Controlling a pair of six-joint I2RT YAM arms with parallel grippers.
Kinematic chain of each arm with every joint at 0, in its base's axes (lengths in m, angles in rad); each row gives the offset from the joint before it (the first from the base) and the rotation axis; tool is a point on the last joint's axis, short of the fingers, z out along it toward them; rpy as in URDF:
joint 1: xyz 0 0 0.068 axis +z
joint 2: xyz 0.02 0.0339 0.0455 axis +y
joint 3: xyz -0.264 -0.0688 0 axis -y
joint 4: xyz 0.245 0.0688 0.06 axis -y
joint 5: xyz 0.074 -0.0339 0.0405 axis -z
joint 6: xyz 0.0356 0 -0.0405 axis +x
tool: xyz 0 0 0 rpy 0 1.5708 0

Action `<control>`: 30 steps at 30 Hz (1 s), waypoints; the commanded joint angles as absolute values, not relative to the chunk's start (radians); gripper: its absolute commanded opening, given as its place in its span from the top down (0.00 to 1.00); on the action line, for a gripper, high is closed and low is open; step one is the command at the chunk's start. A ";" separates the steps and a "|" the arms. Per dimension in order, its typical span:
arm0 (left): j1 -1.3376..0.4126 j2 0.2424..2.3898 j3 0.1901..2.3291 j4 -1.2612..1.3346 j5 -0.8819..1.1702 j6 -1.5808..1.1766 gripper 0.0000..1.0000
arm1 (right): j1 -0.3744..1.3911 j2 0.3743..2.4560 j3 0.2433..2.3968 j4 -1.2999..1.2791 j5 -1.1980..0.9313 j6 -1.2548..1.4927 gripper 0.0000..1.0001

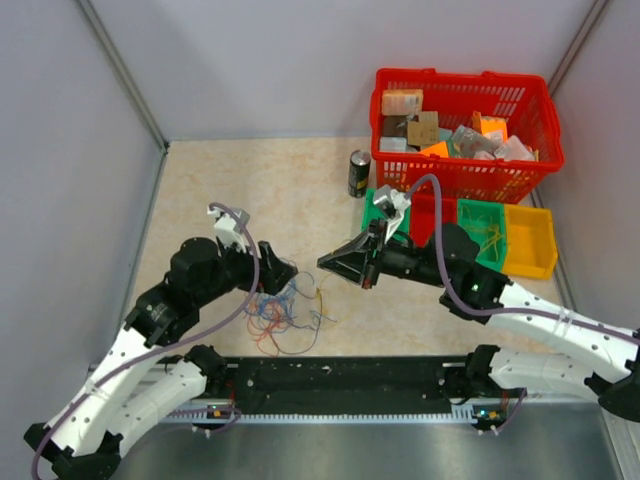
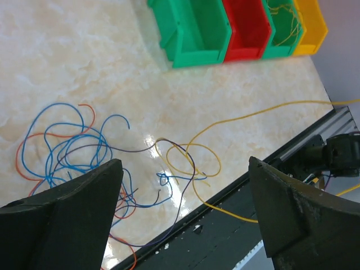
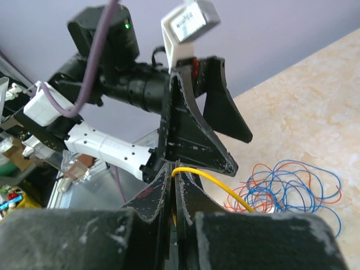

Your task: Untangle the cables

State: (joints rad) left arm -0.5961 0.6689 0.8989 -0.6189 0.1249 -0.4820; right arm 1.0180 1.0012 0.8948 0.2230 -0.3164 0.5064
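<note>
The cables [image 1: 283,315] lie as a loose tangle of blue, orange and purple wires on the beige table, in front of the left arm. My left gripper [image 1: 275,272] hangs well above the tangle [image 2: 73,149], open and empty, its fingers [image 2: 84,208] wide apart. My right gripper [image 1: 327,262] is shut on a yellow cable [image 3: 214,181], pinched between the fingertips [image 3: 169,185] and lifted off the table. The yellow cable [image 2: 221,210] runs from a loop beside the tangle out over the black rail. The tangle also shows in the right wrist view [image 3: 292,185].
A row of green [image 1: 385,212], red [image 1: 430,215], green [image 1: 483,230] and yellow [image 1: 530,240] bins stands at the right; the second green bin holds yellow wires. Behind are a red basket [image 1: 460,75] of items and a dark can [image 1: 358,173]. A black rail [image 1: 340,380] runs along the near edge.
</note>
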 commanded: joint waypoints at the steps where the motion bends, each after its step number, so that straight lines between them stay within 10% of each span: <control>1: -0.594 0.653 0.763 -0.430 0.211 -0.503 0.05 | 1.012 0.948 0.934 0.120 -0.282 0.489 1.00; 12: -0.765 1.110 0.650 0.080 0.422 -0.675 0.06 | 1.014 0.908 1.002 0.092 -0.304 0.508 1.00; 20: -0.766 1.335 0.696 -0.181 -0.032 -0.664 0.53 | 1.015 0.847 1.257 -0.228 -0.212 0.369 1.00; 30: -0.657 1.220 0.569 -0.213 -0.100 -0.663 0.62 | 1.015 0.709 1.602 -0.488 0.056 0.131 1.00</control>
State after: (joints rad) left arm -0.6758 1.2964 0.5957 -0.1753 -0.0193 -0.6708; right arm 1.0180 0.7731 1.5520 -0.4171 -0.0685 0.2436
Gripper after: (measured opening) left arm 0.381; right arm 0.007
